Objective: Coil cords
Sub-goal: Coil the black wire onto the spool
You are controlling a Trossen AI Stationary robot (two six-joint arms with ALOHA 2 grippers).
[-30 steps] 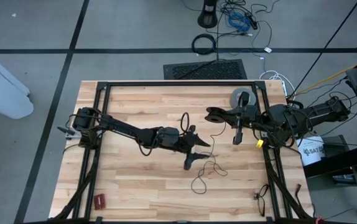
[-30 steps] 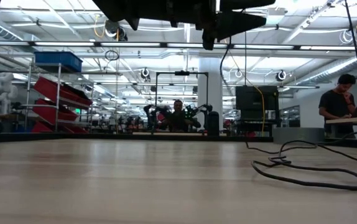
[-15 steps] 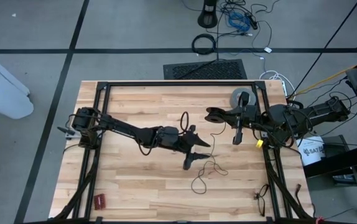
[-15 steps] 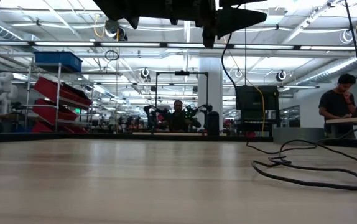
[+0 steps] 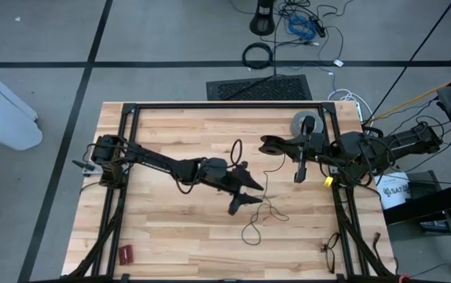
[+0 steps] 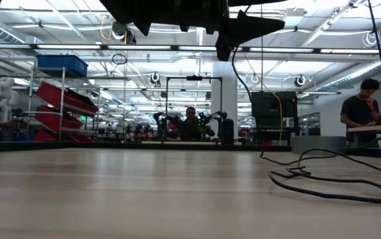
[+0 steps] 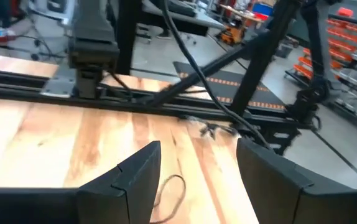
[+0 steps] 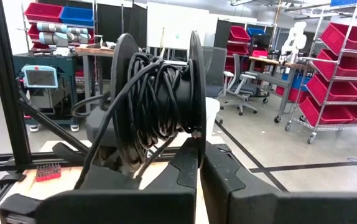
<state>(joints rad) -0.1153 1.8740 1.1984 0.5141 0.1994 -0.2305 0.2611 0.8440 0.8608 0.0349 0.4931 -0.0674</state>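
Observation:
The cord is a thin black wire lying in loose bends on the wooden table. It also shows in the low view, cord, and as a loop in the left wrist view. One strand hangs from above down to the table. My left gripper hovers open over the cord at the table's middle, its fingers apart with nothing between them. My right gripper is right of it, raised and shut on a black spool wound with cord. My right gripper pinches the rim of one of the spool's flanges between its two fingers. The fingers come at it level from the table's right side. The spool is lifted clear of the table, with its flanges upright.
A grey tape roll lies at the far right inside the black frame rail. A small red object sits near the front left and a small black tangle at the front right. A person stands beyond the table.
My left gripper has rolled a little about the line it points along. It has stayed in place above the cord and stayed open. The hanging strand has swayed slightly.

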